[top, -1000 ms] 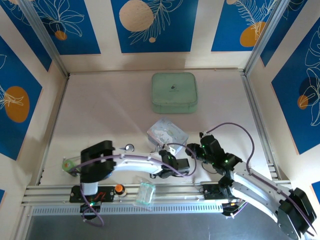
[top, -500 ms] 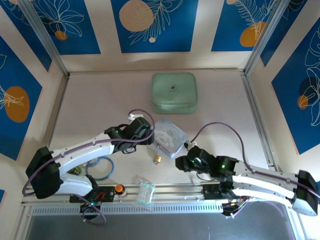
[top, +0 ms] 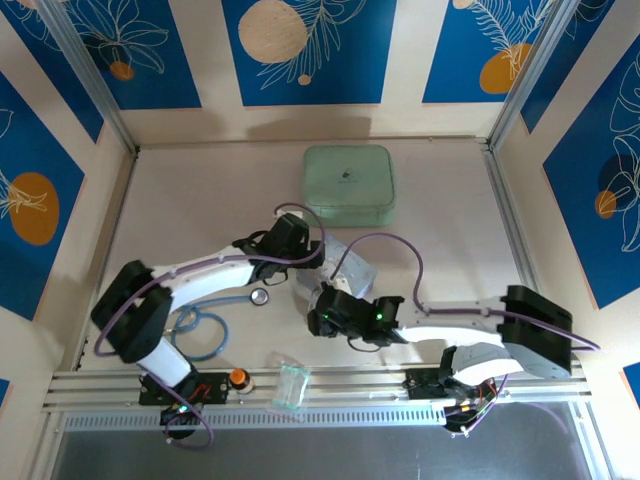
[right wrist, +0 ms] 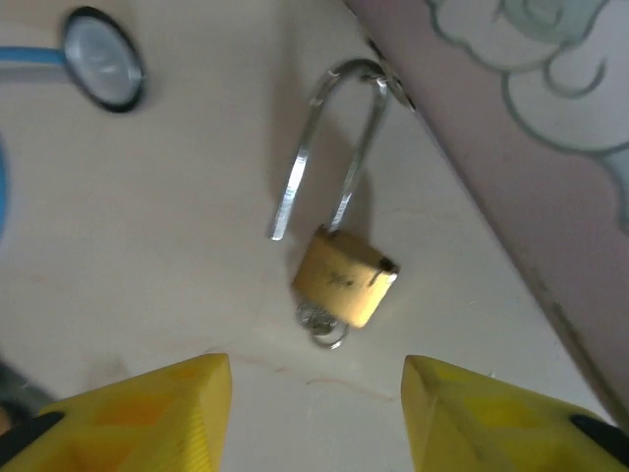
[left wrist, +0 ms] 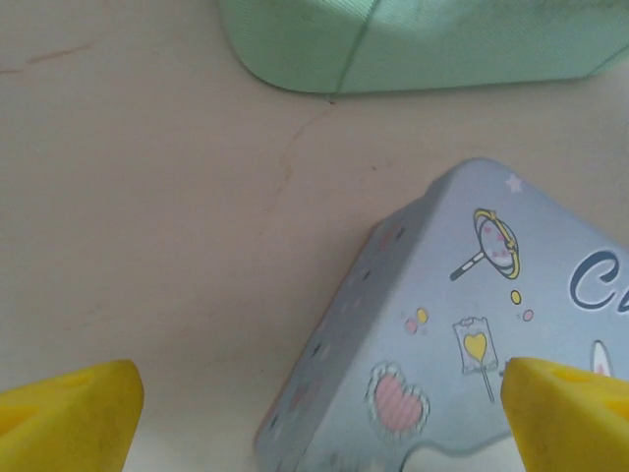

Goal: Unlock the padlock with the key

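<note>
Seemingly the padlock (right wrist: 344, 275) is already sprung: it lies on the worktop (right wrist: 147, 295) beside the cartoon tin (right wrist: 511, 128), one shackle leg free, the key (right wrist: 322, 326) at its keyhole end. My right hand (right wrist: 314, 398) hovers over it, spread apart and empty; my left hand (left wrist: 319, 413), likewise apart, hangs above the tin.

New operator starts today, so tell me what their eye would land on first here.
The brass padlock lies ahead of the open right gripper, one shackle leg free, a small silver key at its base. Right beside it sits the pale blue cartoon tin, below the open left gripper; a mint green case lies farther back.
</note>
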Action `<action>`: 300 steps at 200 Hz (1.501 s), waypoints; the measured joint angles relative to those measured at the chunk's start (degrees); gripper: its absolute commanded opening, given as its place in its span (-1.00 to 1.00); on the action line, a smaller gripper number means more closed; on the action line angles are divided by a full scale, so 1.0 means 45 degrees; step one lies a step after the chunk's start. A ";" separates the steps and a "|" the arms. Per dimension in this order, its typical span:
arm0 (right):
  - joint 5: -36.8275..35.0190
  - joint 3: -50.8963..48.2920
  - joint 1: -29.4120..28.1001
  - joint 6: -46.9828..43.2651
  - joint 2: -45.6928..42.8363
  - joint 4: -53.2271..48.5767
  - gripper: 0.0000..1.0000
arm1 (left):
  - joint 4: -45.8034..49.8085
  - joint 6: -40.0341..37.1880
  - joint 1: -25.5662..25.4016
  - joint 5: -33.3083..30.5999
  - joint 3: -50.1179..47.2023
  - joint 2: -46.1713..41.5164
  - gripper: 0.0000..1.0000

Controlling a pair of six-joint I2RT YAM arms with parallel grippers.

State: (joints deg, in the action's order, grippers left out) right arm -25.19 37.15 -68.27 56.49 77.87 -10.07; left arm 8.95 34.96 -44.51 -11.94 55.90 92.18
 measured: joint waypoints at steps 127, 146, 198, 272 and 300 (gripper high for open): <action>0.1282 -0.0976 0.3283 -0.0238 -0.0913 0.0447 0.02 | -0.1253 0.0612 -0.0408 0.0146 -0.0704 0.0073 0.46; 0.1418 -0.0986 0.2924 -0.0257 -0.0991 0.0787 0.03 | -0.0602 0.0816 -0.0505 -0.0097 -0.0797 -0.0316 0.55; 0.0923 0.0340 0.1438 0.0301 0.0699 0.0253 0.12 | 0.1268 0.0835 -0.0505 -0.0918 -0.0835 -0.2021 0.68; 0.0442 0.1331 0.1156 0.0976 0.2696 -0.0034 -0.11 | 0.1331 0.1219 -0.0505 -0.1049 -0.2463 -0.3128 0.68; 0.0403 0.1341 0.1132 0.1175 0.2846 0.0010 -0.33 | 0.1302 0.1224 -0.0505 -0.1175 -0.2555 -0.3128 0.68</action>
State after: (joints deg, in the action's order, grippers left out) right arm -23.38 43.18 -63.18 61.78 90.67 -10.02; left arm 14.81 40.47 -46.78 -17.23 44.40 78.11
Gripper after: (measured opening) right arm 0.373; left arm 0.841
